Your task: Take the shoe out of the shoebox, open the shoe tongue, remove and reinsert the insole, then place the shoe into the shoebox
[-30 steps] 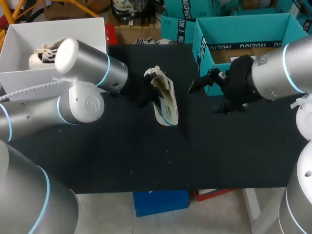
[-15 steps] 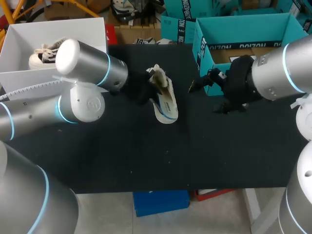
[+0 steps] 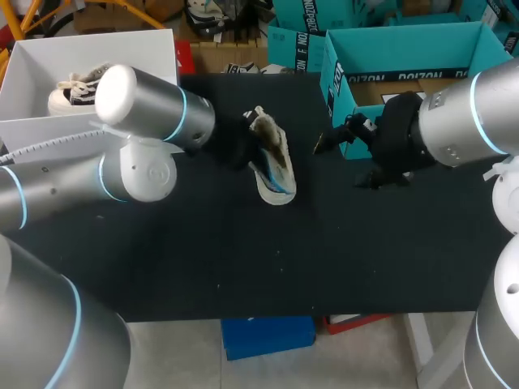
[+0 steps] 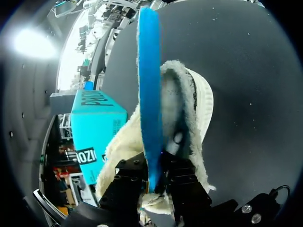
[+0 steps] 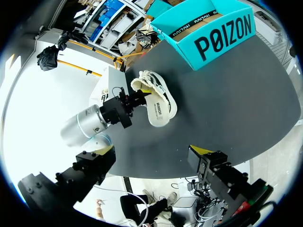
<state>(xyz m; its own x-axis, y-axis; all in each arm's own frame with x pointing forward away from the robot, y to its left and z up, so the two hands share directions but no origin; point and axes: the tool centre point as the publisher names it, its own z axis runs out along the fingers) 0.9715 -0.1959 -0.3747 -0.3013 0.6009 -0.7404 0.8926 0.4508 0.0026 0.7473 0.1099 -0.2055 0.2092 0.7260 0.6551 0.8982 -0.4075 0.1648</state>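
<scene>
Two hands: left hand [image 4: 154, 182] clamped on blue insole [image 4: 149, 94] standing in shoe [image 4: 201, 101]; right hand [image 5: 154, 151] spread, well away.

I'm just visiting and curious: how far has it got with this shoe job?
The shoe is out, lying on the table. The left tool pinches the blue insole, half inside the shoe; going in or out, I cannot tell. Boxing the shoe remains.
</scene>
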